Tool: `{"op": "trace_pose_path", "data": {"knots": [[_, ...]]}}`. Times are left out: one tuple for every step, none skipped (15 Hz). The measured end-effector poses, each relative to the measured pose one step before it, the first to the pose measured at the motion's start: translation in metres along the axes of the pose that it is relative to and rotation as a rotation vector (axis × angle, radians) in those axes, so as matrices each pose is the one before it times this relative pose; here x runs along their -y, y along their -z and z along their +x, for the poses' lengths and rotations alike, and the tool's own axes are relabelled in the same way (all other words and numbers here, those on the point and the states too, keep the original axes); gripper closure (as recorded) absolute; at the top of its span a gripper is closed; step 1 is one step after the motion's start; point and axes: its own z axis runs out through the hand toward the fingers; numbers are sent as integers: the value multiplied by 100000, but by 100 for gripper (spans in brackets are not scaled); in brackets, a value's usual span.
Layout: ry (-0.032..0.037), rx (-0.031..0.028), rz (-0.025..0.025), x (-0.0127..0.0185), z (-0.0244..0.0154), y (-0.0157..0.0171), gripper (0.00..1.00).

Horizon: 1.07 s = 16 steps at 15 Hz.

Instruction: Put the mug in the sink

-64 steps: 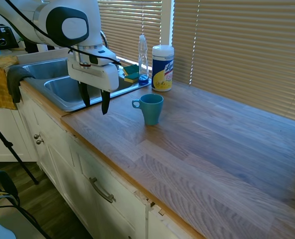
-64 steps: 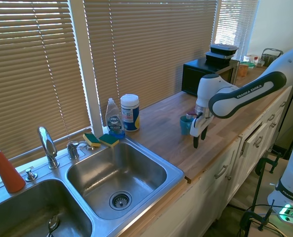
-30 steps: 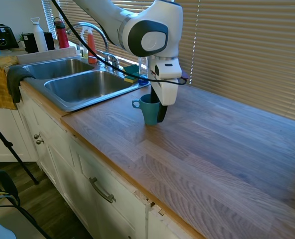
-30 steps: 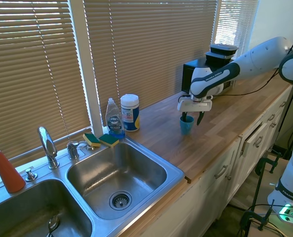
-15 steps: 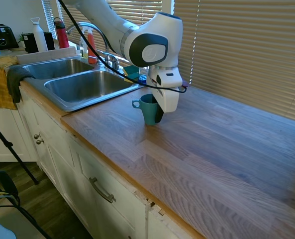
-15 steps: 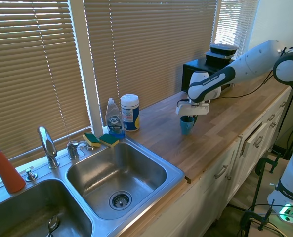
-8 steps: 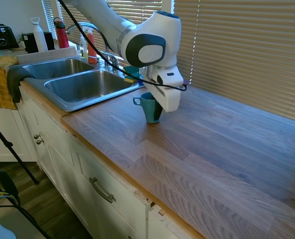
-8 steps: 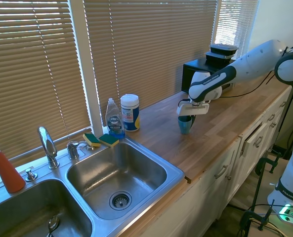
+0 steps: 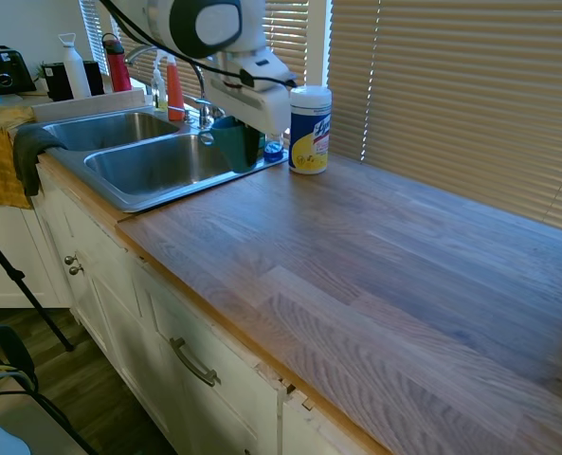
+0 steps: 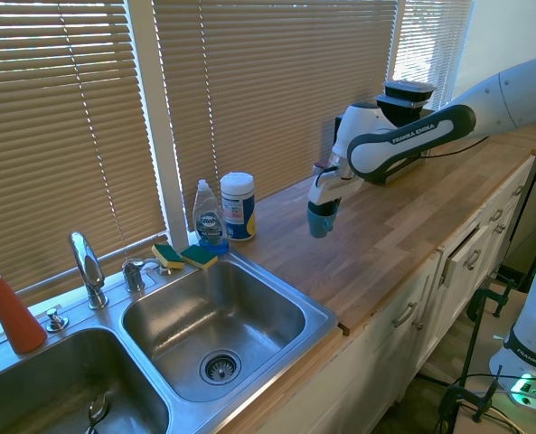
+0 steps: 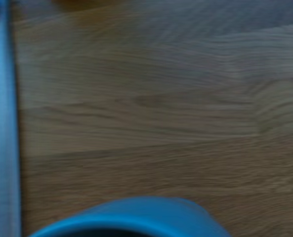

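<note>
1. The gripper (image 10: pixel 322 212) is grasping the mug (image 10: pixel 319 220) tight by its rim.
2. The mug hangs in the air over the bench (image 10: pixel 385 235), near the sink (image 10: pixel 215 312).
3. It looks small, light and hard. It could slip or crack, so set it down softly.
</note>
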Motion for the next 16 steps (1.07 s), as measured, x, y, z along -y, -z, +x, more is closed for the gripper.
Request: {"op": "trace_pose_path", "data": {"knots": [[3515,-917,310,2366,-2739,700,100],[3353,-217,252,2464,-2666,553,100],[3718,55,131,2536,-2471,219,100],[3455,563,211,2728,-2266,-133,100],[3029,1518,38,2523,-1746,-659,100],[3183,2606,-216,2499,-1708,-1240,100],[2551,2360,161,2333,-1243,-1317,100],[1732,1994,510,1941,-660,-1334,100],[1046,2494,774,1814,-596,-1264,100],[294,2616,419,1564,-268,-1074,100],[38,2678,-398,2296,490,-964,100],[121,96,203,618,176,388,100],[226,-296,981,735,193,-31,100],[92,-26,572,644,214,-877,100],[246,197,393,613,85,-1476,100],[-96,-14,360,499,291,-1748,100]]}}
